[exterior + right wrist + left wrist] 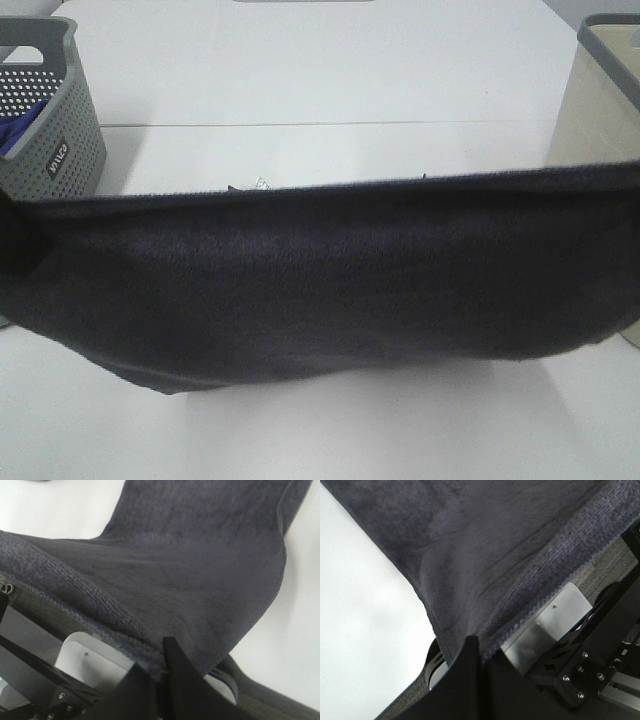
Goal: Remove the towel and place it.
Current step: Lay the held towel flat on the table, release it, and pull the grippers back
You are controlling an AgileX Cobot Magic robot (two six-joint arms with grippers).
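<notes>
The dark charcoal-grey towel [320,280] hangs stretched wide across the exterior high view, held up above the white table [320,90]. A small white tag [262,184] shows at its top edge. Both grippers are out of that view. In the left wrist view my left gripper [481,655] is shut on one towel corner [485,580]. In the right wrist view my right gripper [162,665] is shut on the other towel corner [190,570]. The towel sags in the middle between the two grips.
A grey perforated basket [45,120] with blue cloth [18,130] inside stands at the back left. A beige bin [600,100] with a grey rim stands at the right edge. The robot's base and frame show under the towel in both wrist views.
</notes>
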